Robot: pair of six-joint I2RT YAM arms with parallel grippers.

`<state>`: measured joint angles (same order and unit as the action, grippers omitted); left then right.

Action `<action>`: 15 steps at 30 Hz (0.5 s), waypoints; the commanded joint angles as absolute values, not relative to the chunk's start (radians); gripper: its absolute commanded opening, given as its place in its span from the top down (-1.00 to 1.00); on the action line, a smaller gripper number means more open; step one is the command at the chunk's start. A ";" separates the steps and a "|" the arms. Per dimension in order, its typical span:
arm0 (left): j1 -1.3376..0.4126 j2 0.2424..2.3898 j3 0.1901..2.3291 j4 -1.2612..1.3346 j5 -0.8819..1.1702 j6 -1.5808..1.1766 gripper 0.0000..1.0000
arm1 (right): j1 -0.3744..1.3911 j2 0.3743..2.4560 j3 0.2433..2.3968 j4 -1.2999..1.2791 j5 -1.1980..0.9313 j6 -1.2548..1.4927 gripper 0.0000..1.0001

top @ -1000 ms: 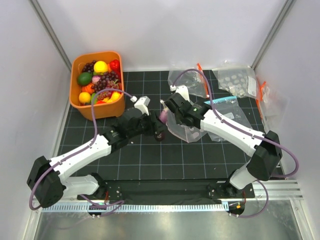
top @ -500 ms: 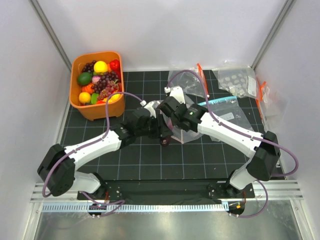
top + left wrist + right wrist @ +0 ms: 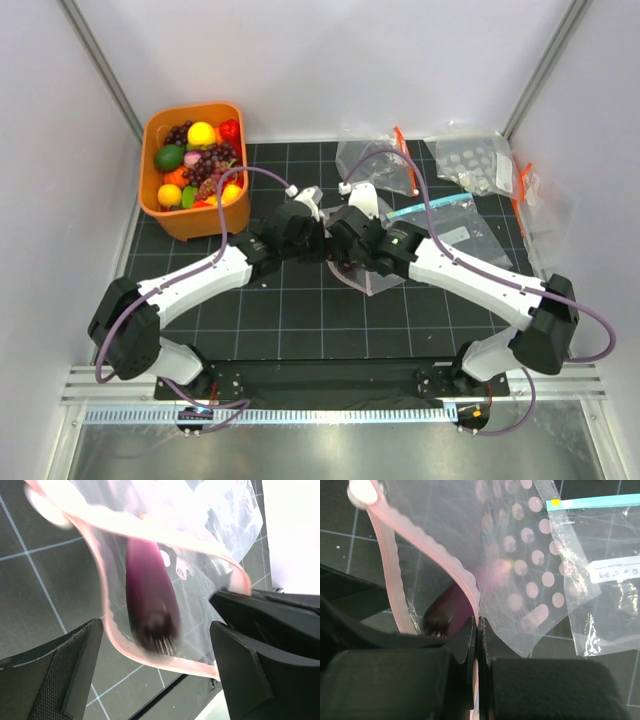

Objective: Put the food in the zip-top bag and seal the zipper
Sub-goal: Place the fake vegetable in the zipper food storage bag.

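So this is early days, I'd say. One purple piece (image 3: 147, 585), long and glossy and maybe a toy eggplant (it's blurry), sits inside the zip-top bag (image 3: 372, 280) near the middle of the bench (image 3: 300, 320). That's the only food I can see bagged. The rest of the food (image 3: 200, 165) (lemon, grapes, red, green and orange bits) is piled in the orange tub (image 3: 200, 222) at about 10 o'clock, well apart from the bag. The right hand (image 3: 476, 625) is clenched on the pink zipper (image 3: 390, 575), pinching the rim so the mouth gapes wide. The left hand (image 3: 156, 645) is released, its fingers spread wide just outside the mouth with the pink rim and the purple piece between them. The zipper isn't sealed at all; the strip loops open around the purple piece. Spare bags, including a blue-strip one (image 3: 450, 215), lie at 1 to 2 o'clock. So most of the loading and the whole sealing step are left to do.
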<state>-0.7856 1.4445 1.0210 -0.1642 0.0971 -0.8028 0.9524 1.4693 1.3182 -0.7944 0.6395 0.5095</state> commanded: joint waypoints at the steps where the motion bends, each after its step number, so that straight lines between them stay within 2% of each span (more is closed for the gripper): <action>1: -0.790 1.385 1.037 -0.169 0.077 -0.788 -0.86 | 0.956 1.376 1.273 -0.724 0.630 0.563 0.99; 11: -0.772 1.232 1.022 -0.293 0.014 -0.733 -0.88 | 0.873 1.331 1.258 -0.721 0.531 0.575 0.98; 15: -0.674 1.157 1.037 -0.409 -0.028 -0.664 -0.96 | 0.870 1.344 1.276 -0.735 0.535 0.566 0.99</action>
<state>-0.7422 1.2198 1.0187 -0.3103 0.0322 -0.7414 0.8703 1.3636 1.2617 -0.7559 0.5457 0.5564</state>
